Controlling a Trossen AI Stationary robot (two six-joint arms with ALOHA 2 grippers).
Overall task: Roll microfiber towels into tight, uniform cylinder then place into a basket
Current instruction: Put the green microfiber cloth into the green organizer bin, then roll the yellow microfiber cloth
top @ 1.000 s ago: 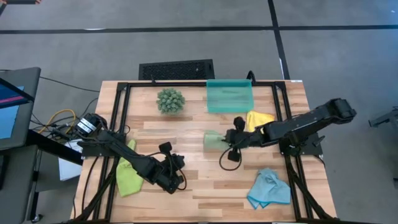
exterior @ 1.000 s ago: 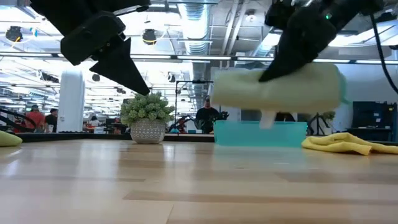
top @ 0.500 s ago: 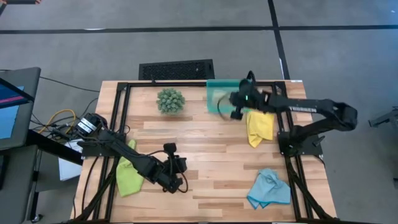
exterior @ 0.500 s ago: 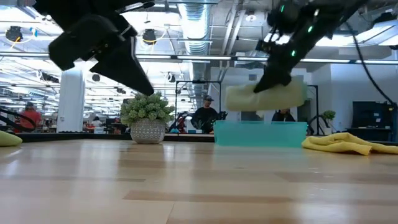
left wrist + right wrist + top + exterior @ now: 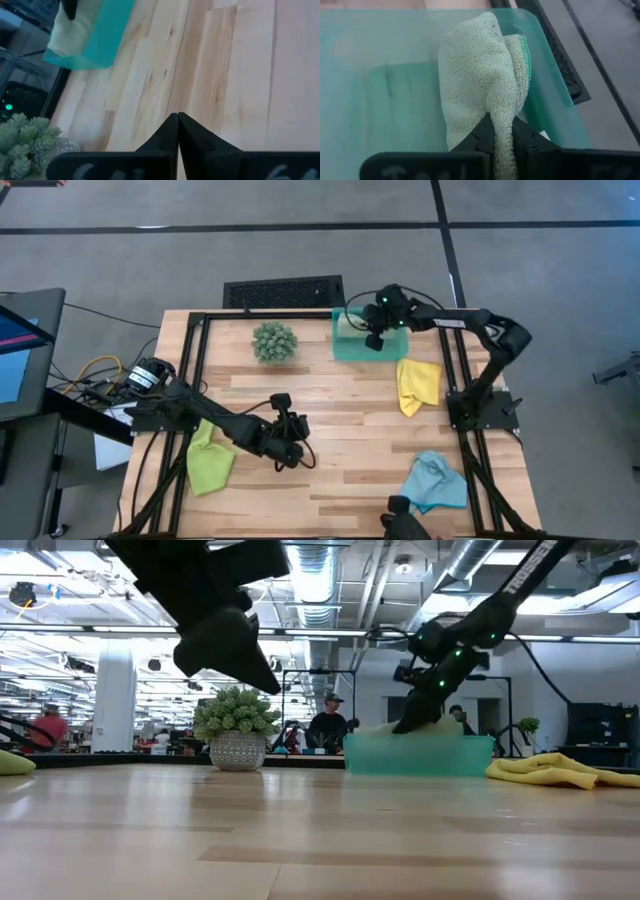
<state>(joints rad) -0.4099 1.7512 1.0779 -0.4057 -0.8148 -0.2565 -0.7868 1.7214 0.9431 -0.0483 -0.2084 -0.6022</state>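
Observation:
The basket (image 5: 392,346) stands at the table's far edge, right of the middle. My right gripper (image 5: 372,337) hangs over it, shut on the rolled sage green towel (image 5: 480,85), whose pale bulk shows inside the basket walls (image 5: 420,755). My left gripper (image 5: 296,442) is shut on nothing above the bare wood left of the middle, its fingertips (image 5: 177,131) together. Flat on the table lie a lime green towel (image 5: 208,460) at the near left, a yellow one (image 5: 418,383) on the right and a light blue one (image 5: 433,483) at the near right. My right gripper pinches the near end of the sage green roll (image 5: 503,131) between its two fingers. The fingers come slanting down from above and lie along the roll. The roll reaches away from them into the basket toward its far corner (image 5: 520,45). Whether it rests on the basket's floor I cannot tell.
A round spiky plant ball (image 5: 274,341) stands left of the basket. A black slotted grille (image 5: 284,291) lies beyond the far edge. Black frame rails (image 5: 190,380) run along the table's sides. Bare wood lies in the middle and along the near edge.
My right gripper has swung from the middle of the table toward the far edge and down over the basket, carrying the sage green roll with it. My left gripper has drifted a little toward the right and rolled at the wrist, still shut.

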